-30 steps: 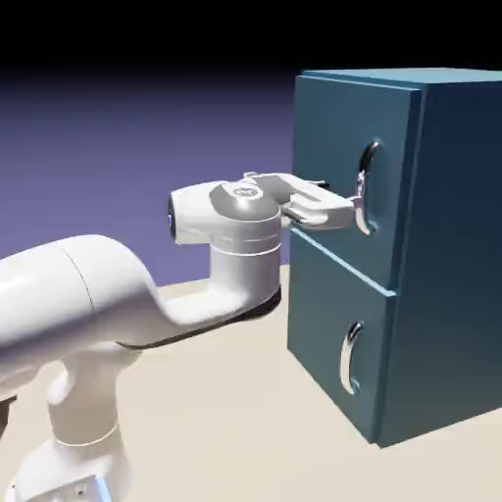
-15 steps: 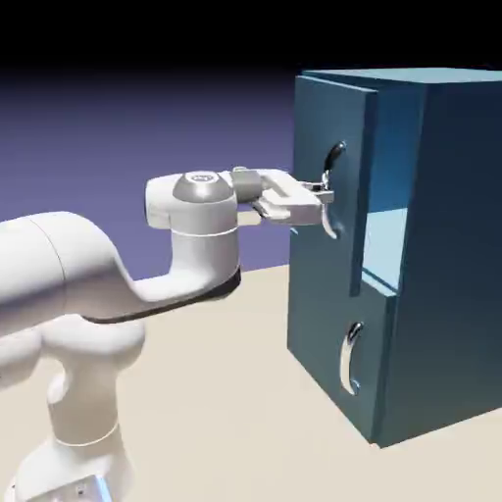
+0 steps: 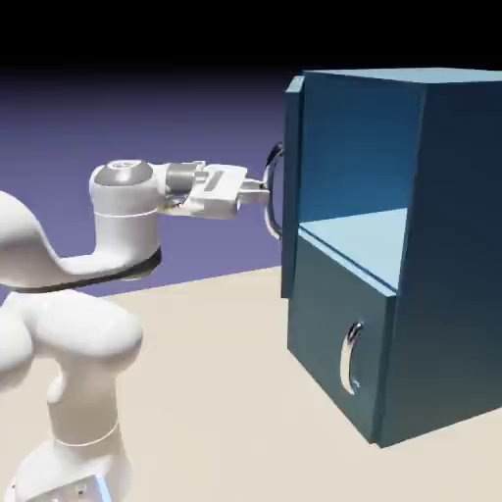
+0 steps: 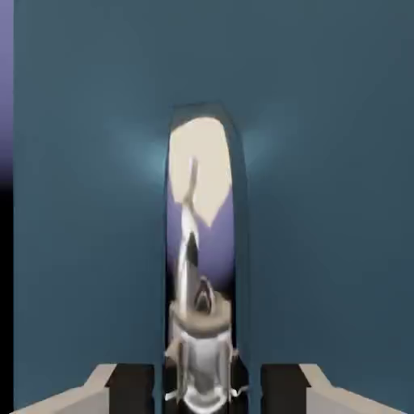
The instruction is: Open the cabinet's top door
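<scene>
The teal-blue cabinet (image 3: 451, 245) stands at the right of the exterior view. Its top door (image 3: 292, 186) is swung wide out and shows nearly edge-on, baring the pale blue inside of the upper compartment (image 3: 363, 235). My gripper (image 3: 263, 191) reaches level from the left and is shut on the top door's curved silver handle (image 3: 274, 201). In the hand view the door's panel (image 4: 89, 202) fills the picture. The mirror-like handle (image 4: 200, 210) runs up the middle, between my dark fingertips (image 4: 131, 386) at the bottom edge, where the gripper (image 4: 206, 386) closes on it.
The shorter lower panel (image 3: 324, 324) is closed, and its own silver handle (image 3: 349, 358) is untouched. The beige table (image 3: 216, 392) spreads in front of the cabinet. My white arm (image 3: 78, 324) fills the left of the exterior view.
The top door has swung from nearly closed to wide open. My gripper moved left with the handle, and the arm drew back toward its base.
</scene>
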Tool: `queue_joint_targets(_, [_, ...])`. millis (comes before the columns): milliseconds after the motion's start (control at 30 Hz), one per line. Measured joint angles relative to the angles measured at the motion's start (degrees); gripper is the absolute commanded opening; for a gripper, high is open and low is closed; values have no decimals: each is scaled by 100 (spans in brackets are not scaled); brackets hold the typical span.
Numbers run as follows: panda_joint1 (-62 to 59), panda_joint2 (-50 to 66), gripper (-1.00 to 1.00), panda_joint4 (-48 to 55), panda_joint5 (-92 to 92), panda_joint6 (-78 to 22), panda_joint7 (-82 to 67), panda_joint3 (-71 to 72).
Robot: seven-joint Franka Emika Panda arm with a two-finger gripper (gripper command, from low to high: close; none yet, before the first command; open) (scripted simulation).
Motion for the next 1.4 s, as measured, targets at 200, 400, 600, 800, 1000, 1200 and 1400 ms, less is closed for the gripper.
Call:
queue_joint_targets(200, [164,470,-100,167,1252,-973,278,1246])
queue_joint_targets(400, [131,1367,-100,688,2526,-2032,693,2491])
queue_joint_targets(600, [-297,2588,-100,1617,3672,-3195,1194,3685])
queue_joint_targets(800, [-1034,3833,-100,2772,4459,-4381,1706,4737])
queue_joint_targets(1000, [-1891,5078,-100,4001,4925,-5609,2302,5736])
queue_joint_targets(1200, [-2583,6323,-100,5092,5142,-6794,3056,6619])
queue_joint_targets(1400, [-2931,7524,-100,5935,5253,-7833,3953,7310])
